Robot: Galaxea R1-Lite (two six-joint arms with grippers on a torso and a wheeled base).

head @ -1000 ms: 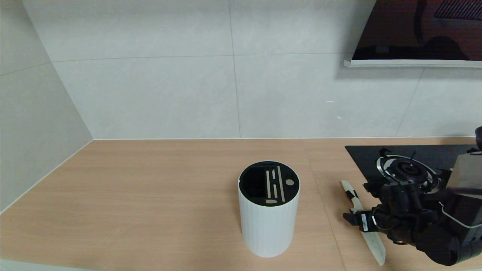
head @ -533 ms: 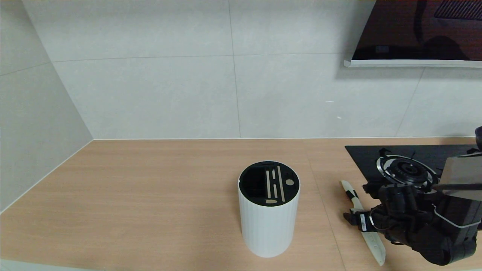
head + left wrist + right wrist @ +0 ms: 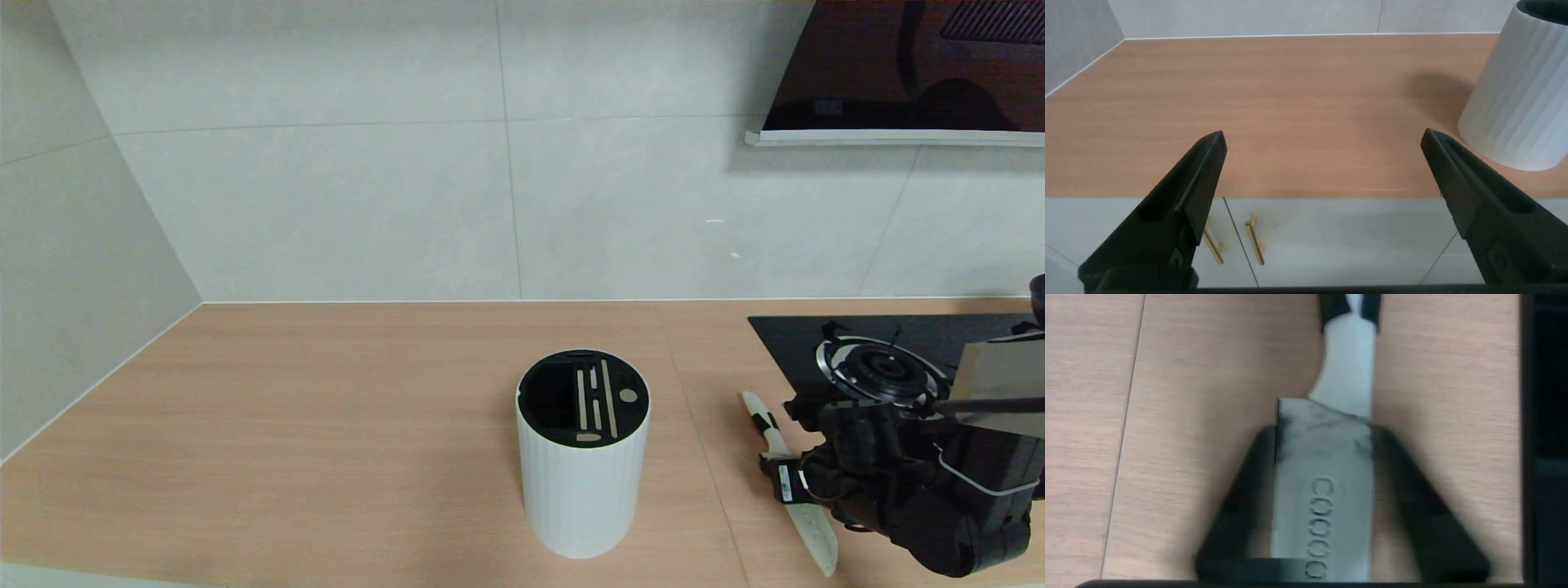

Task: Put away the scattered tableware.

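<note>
A white knife with a black band on its handle lies flat on the wooden counter, right of the white ribbed knife holder with its black slotted top. My right gripper is down over the blade just behind the handle. In the right wrist view its black fingers press against both edges of the blade of the knife. My left gripper hangs open over the counter's front edge, with the holder off to one side of it.
A black gas hob with a metal burner ring sits just behind the knife at the far right. A dark range hood hangs above it. Tiled walls close the back and left. Cabinet doors with gold handles lie below the counter edge.
The right gripper's finger beside the knife has moved in toward the blade, and the arm has shifted slightly left. The knife and the holder stay where they were.
</note>
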